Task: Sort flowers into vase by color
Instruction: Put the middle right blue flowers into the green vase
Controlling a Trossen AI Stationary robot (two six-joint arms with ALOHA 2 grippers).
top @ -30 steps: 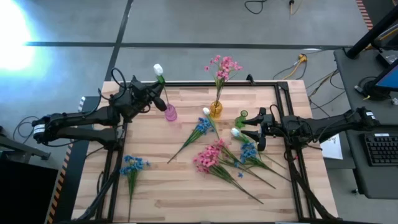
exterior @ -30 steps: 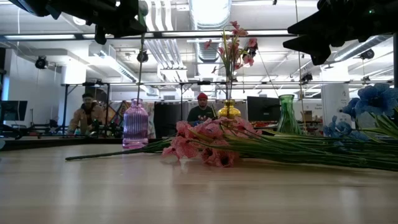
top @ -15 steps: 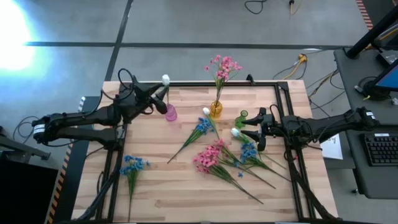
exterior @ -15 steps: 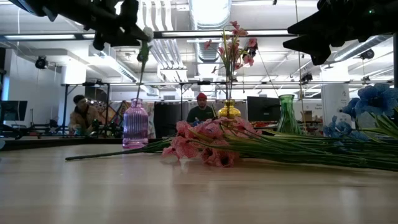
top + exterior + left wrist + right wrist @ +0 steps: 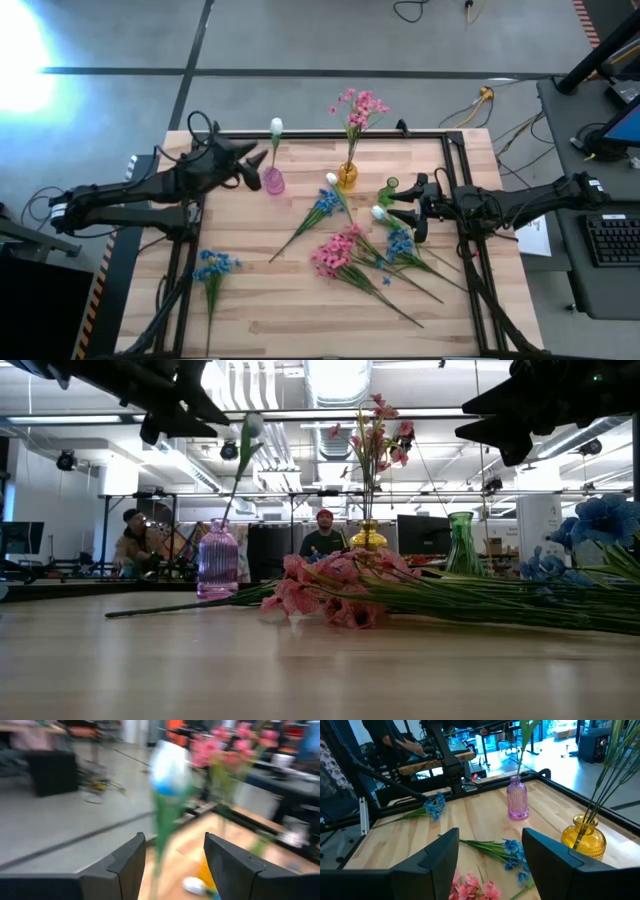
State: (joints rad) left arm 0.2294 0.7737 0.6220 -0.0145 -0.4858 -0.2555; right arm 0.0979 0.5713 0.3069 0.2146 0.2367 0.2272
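A white bud flower [image 5: 276,126] stands with its stem in the purple vase [image 5: 273,181], leaning toward the far edge. My left gripper [image 5: 256,163] hangs open just left of the stem, and the bud [image 5: 169,767] shows beyond its parted fingers. A pink flower [image 5: 358,105] stands in the yellow vase [image 5: 347,176]. The green vase [image 5: 388,187] holds no flower. Loose blue [image 5: 325,203], pink [image 5: 335,252] and white [image 5: 379,212] flowers lie on the table. My right gripper [image 5: 410,214] waits open near the green vase, nothing between its fingers [image 5: 437,857].
Another blue flower [image 5: 214,265] lies alone near the front left. Long green stems [image 5: 480,605] trail across the middle of the table toward the near right. A black frame rail [image 5: 300,134] runs along the far edge. People sit at desks beyond the table in the low view.
My left gripper has opened and let go of the white flower's stem, then drawn back a little toward the table's left edge, tipping up toward level. The flower stays in the purple vase, its bud swung toward the right.
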